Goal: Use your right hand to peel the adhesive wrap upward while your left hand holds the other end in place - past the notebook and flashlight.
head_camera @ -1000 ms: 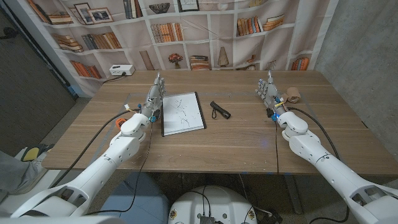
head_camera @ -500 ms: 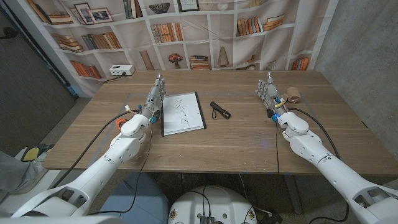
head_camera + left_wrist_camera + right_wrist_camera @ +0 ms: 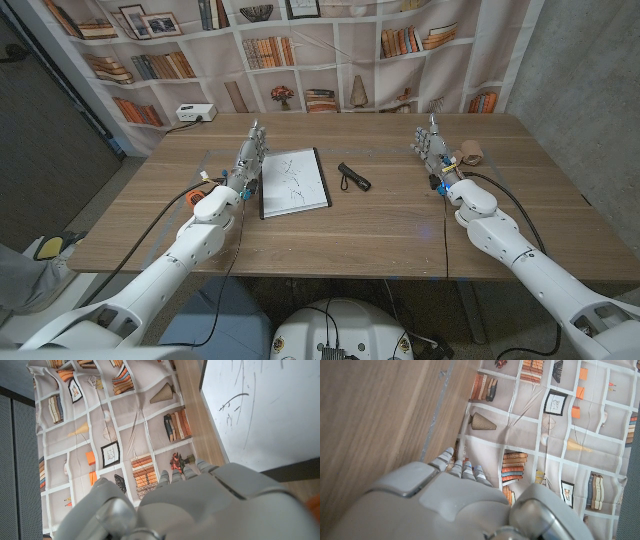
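Adhesive wrap, tan roll (image 3: 471,153), sits on wooden counter (image 3: 380,220) just beside our right hand (image 3: 432,146); both hands empty, fingers extended. Left hand (image 3: 248,160) far off: risk roll drags unanchored.

You've got glossy white arm shells, pale grey hands: left hand (image 3: 250,155), right hand (image 3: 431,145), black cables trailing both forearms, blue wrist accents.
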Available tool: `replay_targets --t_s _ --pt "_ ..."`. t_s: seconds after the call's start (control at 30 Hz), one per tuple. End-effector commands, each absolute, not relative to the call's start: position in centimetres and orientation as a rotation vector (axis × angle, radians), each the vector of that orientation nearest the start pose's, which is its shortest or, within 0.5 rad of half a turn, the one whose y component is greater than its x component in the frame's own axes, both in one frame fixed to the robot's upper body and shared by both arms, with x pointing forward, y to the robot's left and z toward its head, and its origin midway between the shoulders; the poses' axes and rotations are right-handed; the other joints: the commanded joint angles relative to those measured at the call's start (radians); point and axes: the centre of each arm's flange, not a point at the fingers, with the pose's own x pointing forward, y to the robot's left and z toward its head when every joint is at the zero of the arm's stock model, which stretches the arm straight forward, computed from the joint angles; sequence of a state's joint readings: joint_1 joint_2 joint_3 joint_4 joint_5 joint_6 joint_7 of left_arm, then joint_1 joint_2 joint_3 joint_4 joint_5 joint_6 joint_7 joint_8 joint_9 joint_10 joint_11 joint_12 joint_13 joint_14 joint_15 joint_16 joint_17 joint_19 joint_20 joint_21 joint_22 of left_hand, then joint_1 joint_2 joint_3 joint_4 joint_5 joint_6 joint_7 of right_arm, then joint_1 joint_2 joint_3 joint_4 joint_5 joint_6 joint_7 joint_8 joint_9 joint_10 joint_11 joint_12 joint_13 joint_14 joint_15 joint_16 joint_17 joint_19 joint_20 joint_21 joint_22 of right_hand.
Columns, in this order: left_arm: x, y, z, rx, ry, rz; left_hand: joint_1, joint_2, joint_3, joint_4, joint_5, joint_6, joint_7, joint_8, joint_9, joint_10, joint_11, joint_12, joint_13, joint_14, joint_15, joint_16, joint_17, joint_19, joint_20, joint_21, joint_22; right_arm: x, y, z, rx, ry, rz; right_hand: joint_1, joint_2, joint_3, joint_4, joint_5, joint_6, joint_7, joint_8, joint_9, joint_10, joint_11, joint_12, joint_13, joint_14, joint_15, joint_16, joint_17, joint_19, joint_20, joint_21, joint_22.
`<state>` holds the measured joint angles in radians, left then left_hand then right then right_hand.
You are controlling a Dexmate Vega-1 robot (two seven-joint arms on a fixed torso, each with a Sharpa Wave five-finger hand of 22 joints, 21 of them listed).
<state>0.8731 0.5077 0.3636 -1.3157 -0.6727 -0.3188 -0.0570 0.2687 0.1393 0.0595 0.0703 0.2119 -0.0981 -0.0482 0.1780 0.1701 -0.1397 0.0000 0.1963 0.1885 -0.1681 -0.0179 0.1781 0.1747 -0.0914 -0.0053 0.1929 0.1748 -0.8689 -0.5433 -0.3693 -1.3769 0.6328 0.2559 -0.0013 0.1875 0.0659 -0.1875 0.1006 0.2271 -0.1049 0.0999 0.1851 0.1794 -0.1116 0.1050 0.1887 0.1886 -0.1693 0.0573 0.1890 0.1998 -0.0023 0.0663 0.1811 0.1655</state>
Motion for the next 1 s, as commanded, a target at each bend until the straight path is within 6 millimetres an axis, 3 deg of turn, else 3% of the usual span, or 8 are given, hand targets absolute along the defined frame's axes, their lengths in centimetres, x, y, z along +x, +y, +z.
replay_targets --t_s 0.03,0.23,0.6,1.0 --pt "63.6 28.8 -4.1 -0.07 -0.601 -0.241 0.013 0.0 0.005 0.004 0.003 0.002 0.003 0.008 0.004 0.001 0.003 0.007 0.002 -0.011 0.002 0.007 0.005 0.001 -0.002 0.004 0.002 63.6 -28.1 -1.8 -0.054 -0.592 0.196 0.025 -0.002 0.001 -0.013 0.007 -0.012 0.001 0.003 0.005 -0.015 0.001 0.003 0.003 -0.054 -0.001 0.002 0.002 -0.012 0.011 0.003 0.003" --pt "63.1 29.1 -4.3 -0.071 -0.607 -0.214 0.014 0.0 0.006 0.003 0.003 0.003 0.001 0.008 0.004 0.001 0.003 0.007 0.002 -0.011 0.002 0.007 0.005 0.002 -0.002 0.004 0.002 63.4 -28.2 -1.9 -0.077 -0.589 0.2 0.047 -0.005 0.006 -0.027 0.006 -0.02 0.006 0.004 0.005 -0.017 0.003 0.004 0.004 -0.061 0.002 0.002 0.001 -0.02 0.011 0.001 0.003" --pt "63.0 27.4 -3.1 -0.072 -0.628 -0.212 0.015 -0.001 0.008 0.002 0.002 0.009 0.002 0.009 0.004 0.007 0.003 0.01 0.002 -0.007 0.003 0.008 0.005 0.005 -0.003 0.005 0.002 63.1 -29.3 -1.6 -0.128 -0.601 0.187 0.075 -0.007 0.015 -0.045 0.004 -0.025 0.009 0.007 0.006 -0.016 0.005 0.007 0.005 -0.064 0.005 0.003 0.001 -0.026 0.012 0.001 0.003" --pt "62.5 26.6 -3.6 -0.073 -0.626 -0.207 0.015 -0.001 0.009 0.001 0.002 0.013 0.004 0.01 0.004 0.01 0.003 0.011 0.002 -0.006 0.004 0.008 0.005 0.007 -0.002 0.005 0.002 62.4 -30.2 -1.0 -0.21 -0.599 0.21 0.121 -0.003 0.031 -0.072 0.001 -0.034 0.01 0.009 0.006 -0.025 0.005 0.007 0.007 -0.074 0.004 0.003 0.001 -0.038 0.013 -0.001 0.003"
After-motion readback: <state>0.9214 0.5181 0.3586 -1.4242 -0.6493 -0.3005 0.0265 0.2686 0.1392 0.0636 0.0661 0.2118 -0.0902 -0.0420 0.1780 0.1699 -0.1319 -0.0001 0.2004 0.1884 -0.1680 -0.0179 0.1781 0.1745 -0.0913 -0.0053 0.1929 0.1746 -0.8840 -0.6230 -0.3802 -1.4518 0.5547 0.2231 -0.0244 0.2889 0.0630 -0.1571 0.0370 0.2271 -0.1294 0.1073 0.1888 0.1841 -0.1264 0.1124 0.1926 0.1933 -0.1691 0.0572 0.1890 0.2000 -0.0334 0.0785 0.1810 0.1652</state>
